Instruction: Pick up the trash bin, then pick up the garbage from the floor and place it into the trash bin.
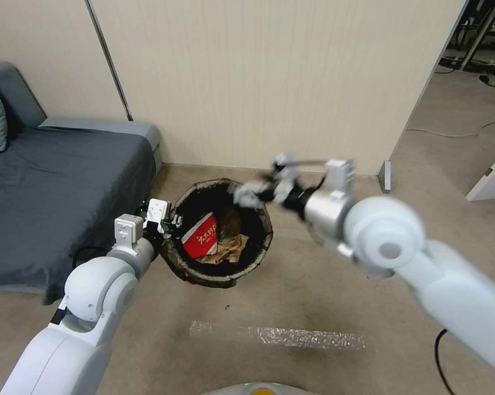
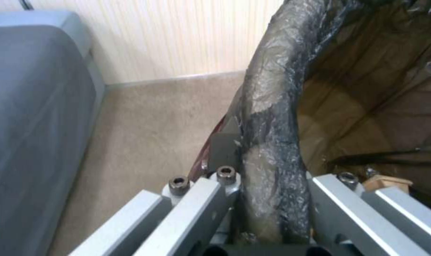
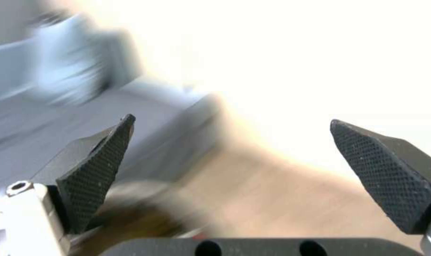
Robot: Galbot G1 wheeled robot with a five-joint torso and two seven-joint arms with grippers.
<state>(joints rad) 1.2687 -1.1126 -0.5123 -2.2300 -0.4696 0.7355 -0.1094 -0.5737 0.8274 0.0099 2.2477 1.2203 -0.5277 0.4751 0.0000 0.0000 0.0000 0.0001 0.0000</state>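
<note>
Left hand (image 1: 169,224): closed on the rim of the trash bin (image 1: 261,247), at the side nearest the sofa. In the left wrist view the liner-wrapped rim (image 2: 272,149) runs straight between the metal fingers (image 2: 210,209), one inside the bin and one outside.

Right hand (image 1: 253,193): over the far edge of the bin's mouth, toward the wall. Its two black textured fingers (image 3: 94,177) are spread wide apart with nothing between them.

Trash bin: a small round bin with a dark bag liner folded over its rim, seen from above in the head view, mouth up. Whether its base touches the floor cannot be told.

Inside the bin: a red-and-white wrapper (image 1: 201,236) leaning on the side near the left hand, and crumpled tan paper (image 1: 231,248) beside it.

Floor (image 1: 324,285): beige carpet with a strip of clear tape (image 1: 308,337) close in front of the robot. A small dark speck lies between tape and bin; what it is cannot be told.

Key relation: the bin's mouth lies just below and toward the robot from the empty right hand. The left hand is fixed to the rim, so the right arm is, in my judgement, the one free to fetch more garbage.

Surroundings: grey sofa (image 1: 55,181) to the robot's left, cream wall (image 1: 258,82) just behind the bin.
</note>
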